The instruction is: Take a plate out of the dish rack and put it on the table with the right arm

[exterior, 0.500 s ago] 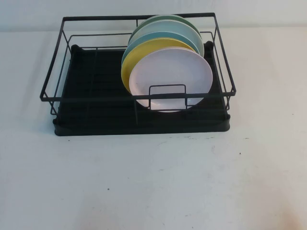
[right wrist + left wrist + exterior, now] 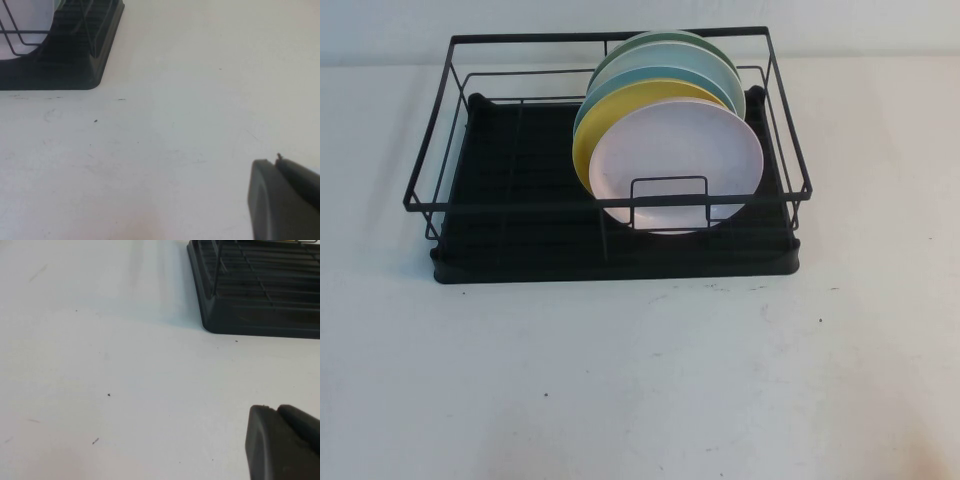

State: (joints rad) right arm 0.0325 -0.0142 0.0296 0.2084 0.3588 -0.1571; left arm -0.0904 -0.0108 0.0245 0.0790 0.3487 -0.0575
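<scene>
The pale pink plate (image 2: 675,165) stands upright at the front of a row of plates in the right half of the black wire dish rack (image 2: 520,200). Neither arm shows in the high view. My right gripper (image 2: 275,161) is shut and empty, low over the white table (image 2: 640,380), apart from the rack's corner (image 2: 75,65), with a pale piece of plate (image 2: 25,20) behind the wires. My left gripper (image 2: 272,410) is shut and empty, over the table away from the rack's other corner (image 2: 260,305).
Behind the pink plate stand a yellow plate (image 2: 585,140), a light blue plate (image 2: 620,85) and a green plate (image 2: 660,40). The rack's left half holds no dishes. White table stretches in front of the rack and on both sides of it.
</scene>
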